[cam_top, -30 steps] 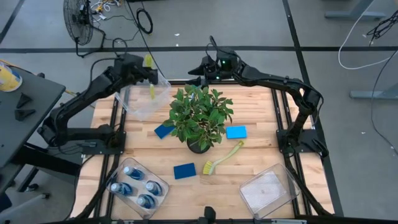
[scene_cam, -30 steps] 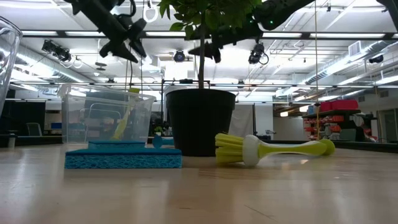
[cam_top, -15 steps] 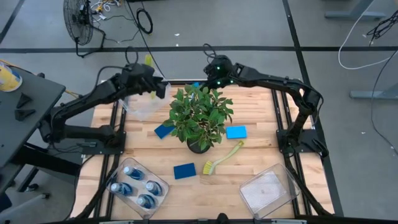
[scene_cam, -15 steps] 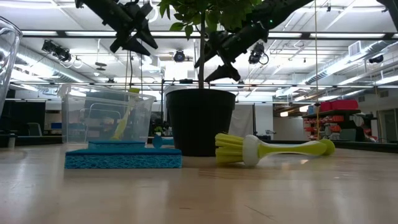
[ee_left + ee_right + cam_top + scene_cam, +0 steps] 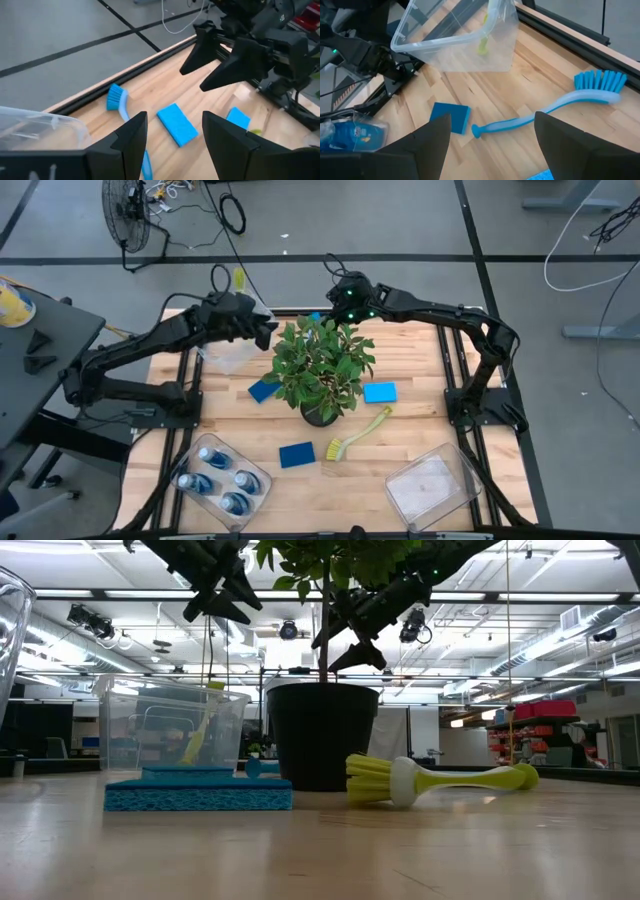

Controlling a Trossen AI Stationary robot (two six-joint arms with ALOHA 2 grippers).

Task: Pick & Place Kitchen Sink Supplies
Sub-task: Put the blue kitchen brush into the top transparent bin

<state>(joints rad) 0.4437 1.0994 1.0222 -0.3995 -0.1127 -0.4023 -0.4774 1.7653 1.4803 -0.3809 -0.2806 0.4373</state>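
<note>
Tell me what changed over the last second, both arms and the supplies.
The left hand swung from over the clear bin toward the plant, open and empty. The right hand dropped slightly toward the far edge, also open. Nothing was gripped or released. The sponges, bottles and yellow-green brush stayed put.

Pale wooden table (image 5: 420, 370), clear glossy plastic bin (image 5: 465, 42), matt black end effector fingers (image 5: 131, 142)

Bright, even overhead lighting; ceiling lights glare in the low view, silhouetting the plant (image 5: 322, 660).
</note>
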